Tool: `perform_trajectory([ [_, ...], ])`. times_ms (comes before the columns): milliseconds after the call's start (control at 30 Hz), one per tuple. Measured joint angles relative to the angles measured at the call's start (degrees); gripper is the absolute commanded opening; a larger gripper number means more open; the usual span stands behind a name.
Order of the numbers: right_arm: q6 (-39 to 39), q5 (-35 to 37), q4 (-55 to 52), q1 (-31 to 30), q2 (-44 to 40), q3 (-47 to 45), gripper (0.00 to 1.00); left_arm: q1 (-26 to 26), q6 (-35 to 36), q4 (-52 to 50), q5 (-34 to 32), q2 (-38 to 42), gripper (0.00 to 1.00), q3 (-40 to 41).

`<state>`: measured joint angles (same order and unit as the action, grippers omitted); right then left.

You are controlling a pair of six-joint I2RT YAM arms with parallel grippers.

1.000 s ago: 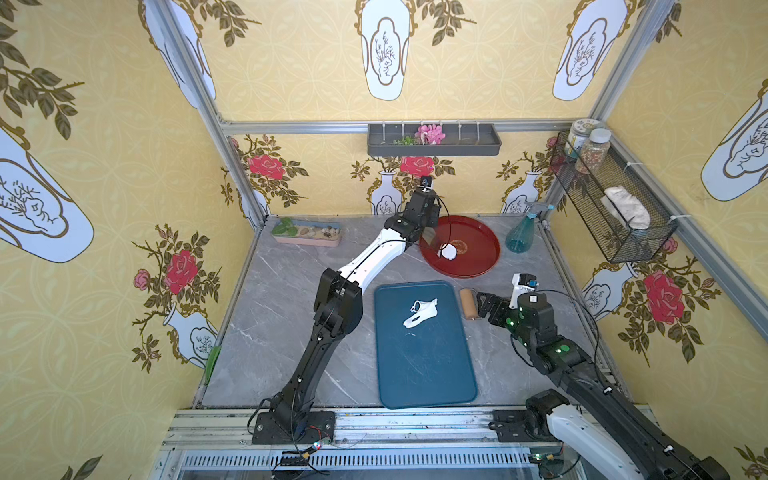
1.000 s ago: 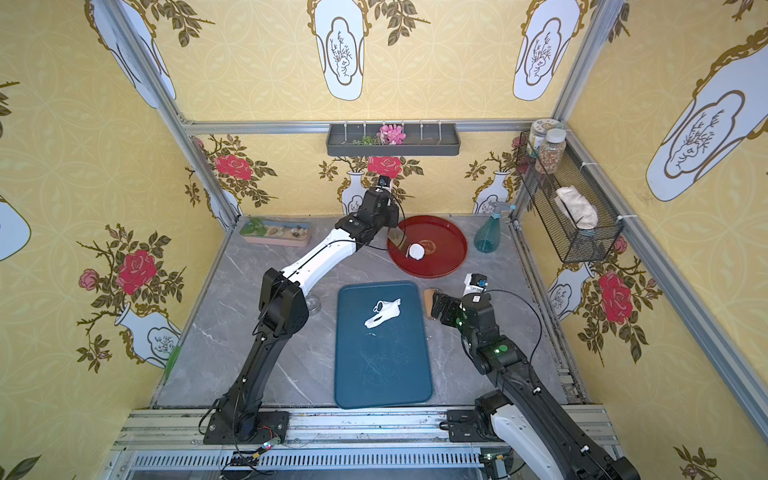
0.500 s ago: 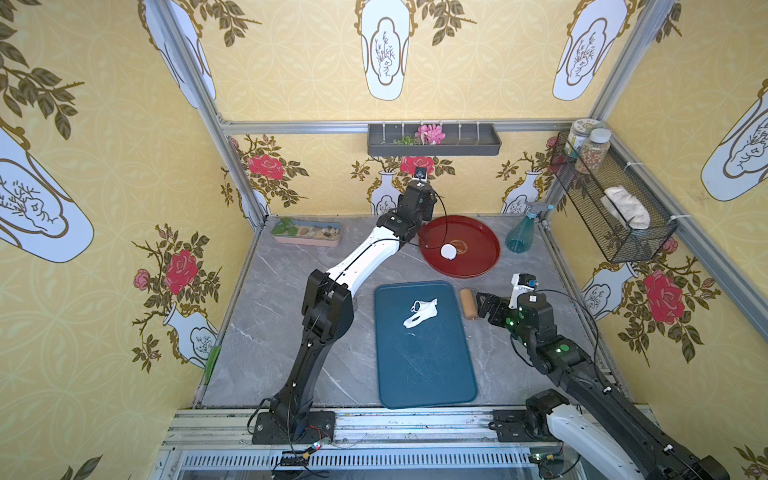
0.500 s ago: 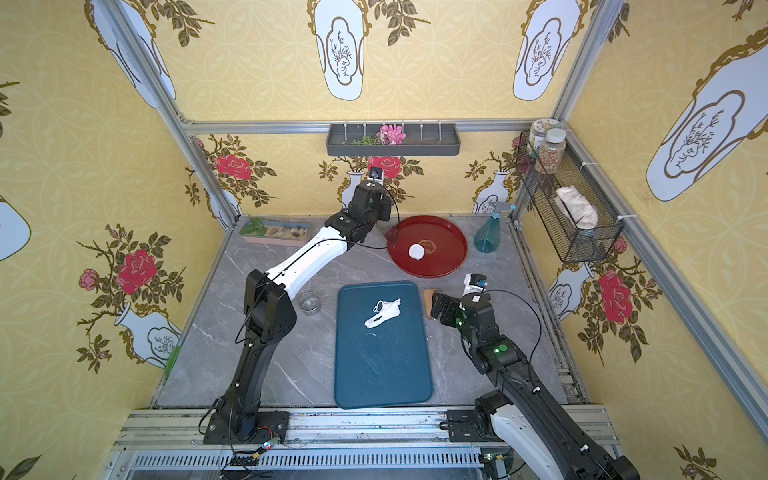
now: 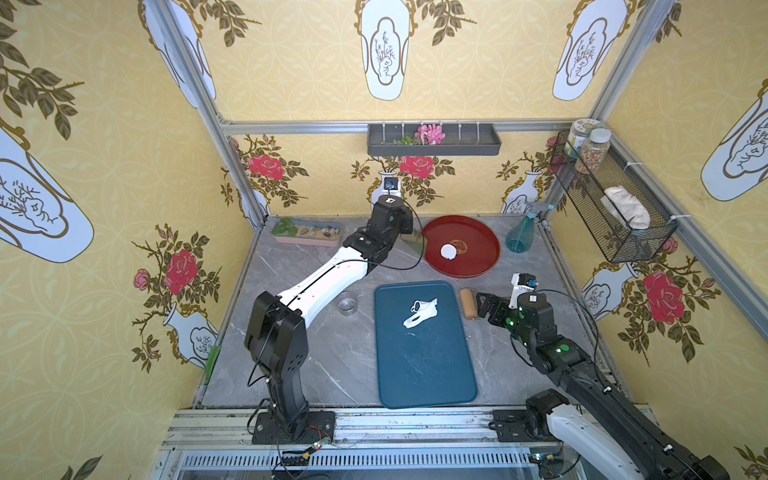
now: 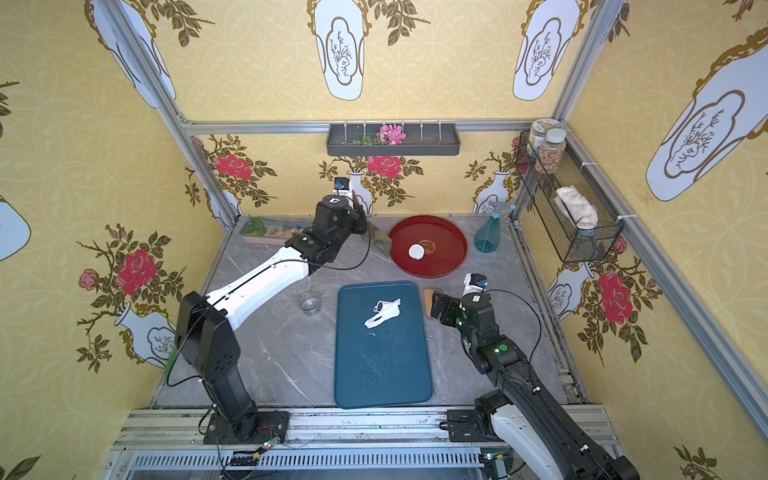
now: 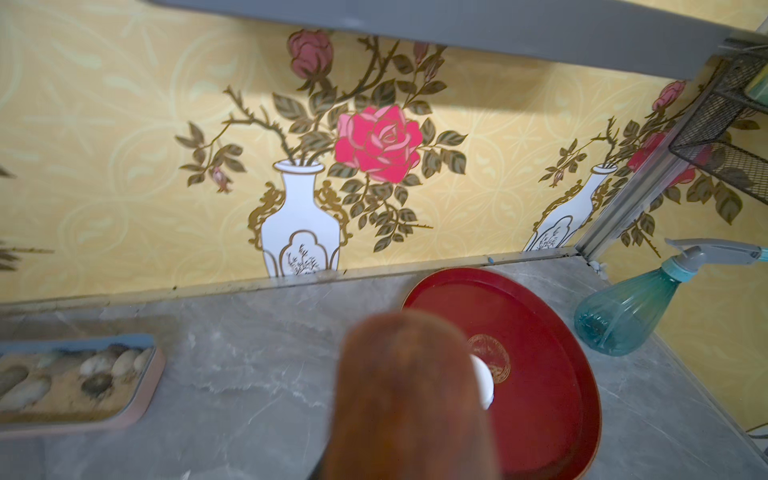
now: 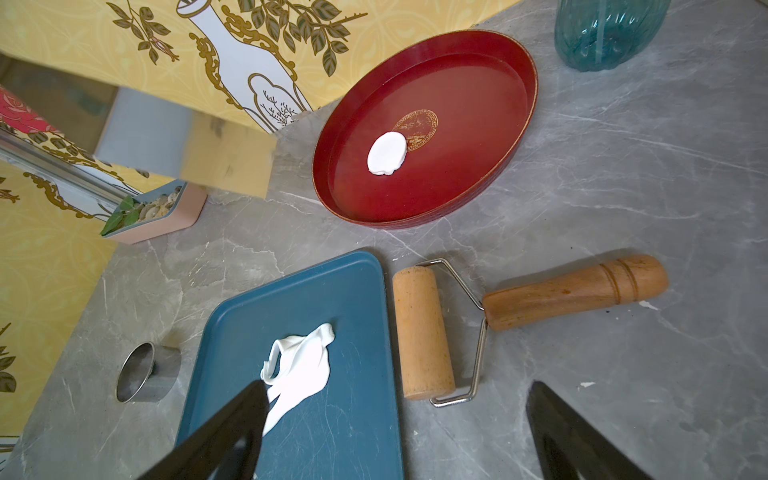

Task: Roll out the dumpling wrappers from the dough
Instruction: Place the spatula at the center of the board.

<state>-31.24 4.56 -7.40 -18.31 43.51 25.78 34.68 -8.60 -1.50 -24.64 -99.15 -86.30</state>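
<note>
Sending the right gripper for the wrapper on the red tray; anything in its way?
Yes: the wooden roller lies between the open right gripper and the red tray; past it, only the tray's raised rim stands before the wrapper.

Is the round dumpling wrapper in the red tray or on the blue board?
In the red tray: the dumpling wrapper lies flat beside its gold emblem.
</note>
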Motion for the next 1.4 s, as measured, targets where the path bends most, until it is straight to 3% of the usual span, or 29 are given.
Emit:
perform_trajectory([
  [167, -0.02, -0.28, 0.02, 0.13, -0.07, 0.0, 0.97, -6.71, -7.37, 5.99, 3.5, 12.22, 0.0, 19.39],
  [333, -0.02, -0.92, 0.11, 0.17, 0.22, 0.0, 0.97, -18.14, -15.82, 13.79, 8.87, 20.68, 0.0, 35.58],
  [667, 0.02, -1.36, 0.9, 0.17, 2.62, -0.15, 0.97, -34.51, -26.69, 28.68, 18.93, 24.28, 0.0, 54.42],
  [833, 0.02, -1.46, 1.77, 0.17, 4.09, -0.24, 0.97, -41.66, -30.01, 36.63, 22.99, 21.86, 0.0, 58.58],
  [1067, 0.04, -1.51, 2.75, 0.17, 5.62, -0.35, 0.97, -43.85, -32.74, 45.81, 28.79, 11.43, 0.0, 56.65],
  [1200, 0.04, -1.51, 3.04, 0.17, 6.03, -0.55, 0.97, -44.17, -34.42, 49.44, 30.86, 5.35, 0.1, 53.62],
  [1400, 0.04, -1.51, 3.08, 0.17, 6.45, -0.59, 0.97, -44.41, -36.92, 51.39, 33.88, -1.49, 0.37, 49.46],
])
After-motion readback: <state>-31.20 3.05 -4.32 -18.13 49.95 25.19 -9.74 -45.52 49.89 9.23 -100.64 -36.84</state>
